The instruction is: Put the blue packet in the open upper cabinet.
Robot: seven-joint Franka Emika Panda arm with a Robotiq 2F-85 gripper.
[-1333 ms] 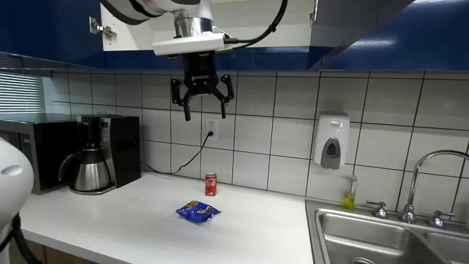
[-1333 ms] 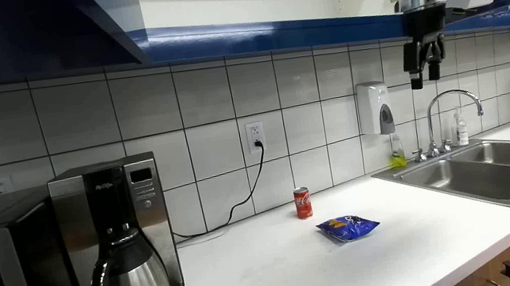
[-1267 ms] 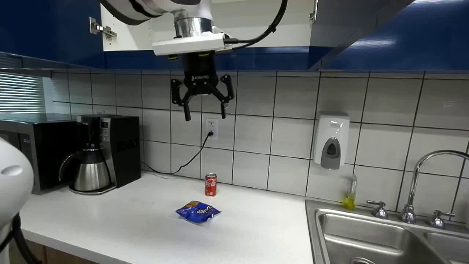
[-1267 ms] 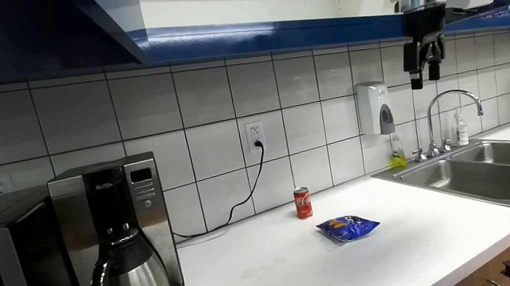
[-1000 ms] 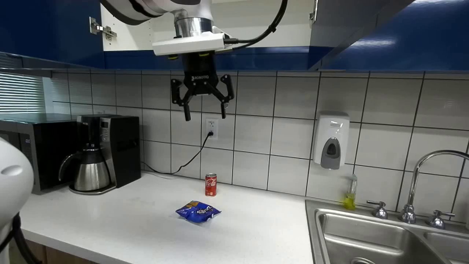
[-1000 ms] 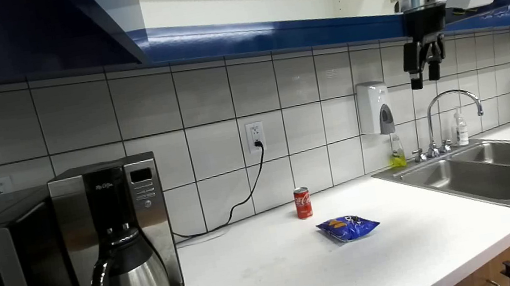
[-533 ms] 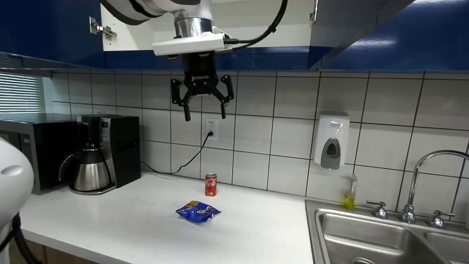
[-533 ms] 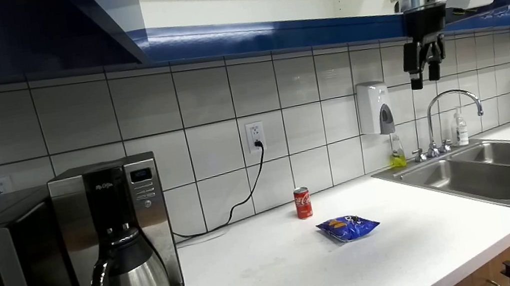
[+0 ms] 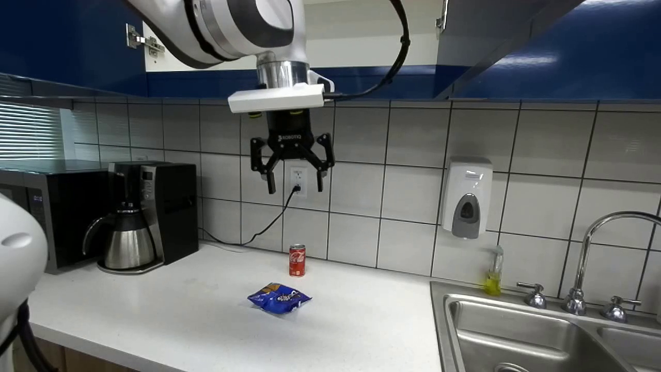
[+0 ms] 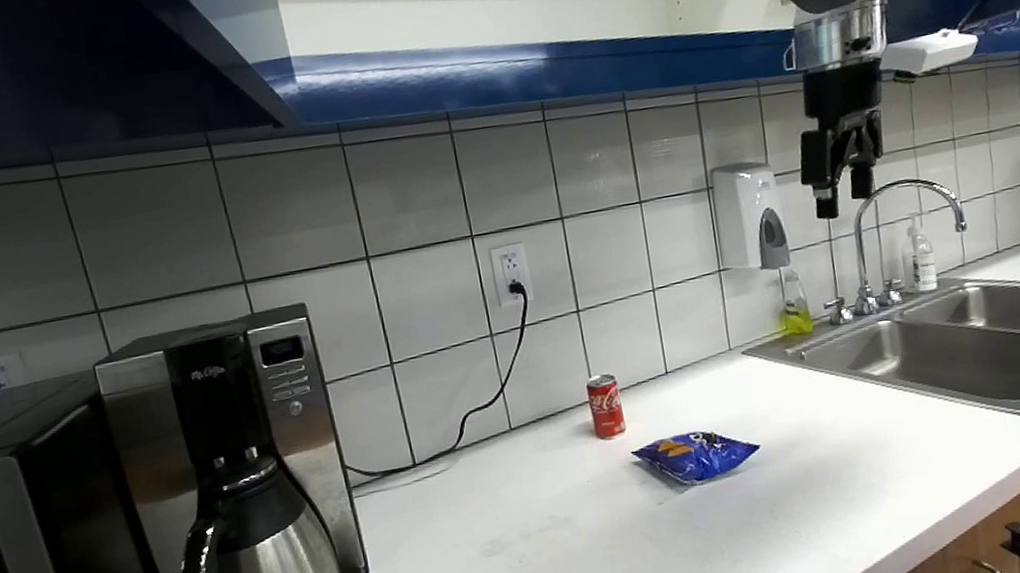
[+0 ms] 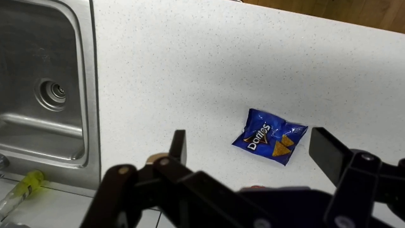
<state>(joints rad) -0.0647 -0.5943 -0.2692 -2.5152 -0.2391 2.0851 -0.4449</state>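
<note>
The black two-fingered tool (image 9: 296,187) hangs in the air well above the white counter (image 9: 361,330), its fingers pointing down toward six o'clock and spread wide apart. It is fixed to a white-and-grey jointed arm (image 9: 248,26) that, in an exterior view, crosses in front of the open upper cabinet (image 9: 413,82), a wall unit with glossy dark blue trim and a pale off-white inside. The small, crinkly, shiny blue packet (image 9: 279,298) lies flat on the counter, well below the tool; in the wrist view I can read Doritos on it in white, beside printed orange chips, and there it shows between the two fingers, nearer the one on the three o'clock side. I take the packet as the middle of the dial in an exterior view: the tool hangs close to twelve o'clock, and a little red metal Coca-Cola can (image 9: 297,260) stands upright at one o'clock, near the packet but apart from it. Toward two o'clock a white-and-grey plastic soap dispenser (image 9: 467,199) is mounted on the white tiled wall (image 9: 356,188). Just past three comes the stainless steel sink (image 9: 447,336), and at ten, well off, sits a black-and-steel coffee maker (image 9: 173,214) with its steel carafe (image 9: 130,248) in place. Beside it, on the nine o'clock side, a black microwave (image 9: 72,212) stands on the counter.
</note>
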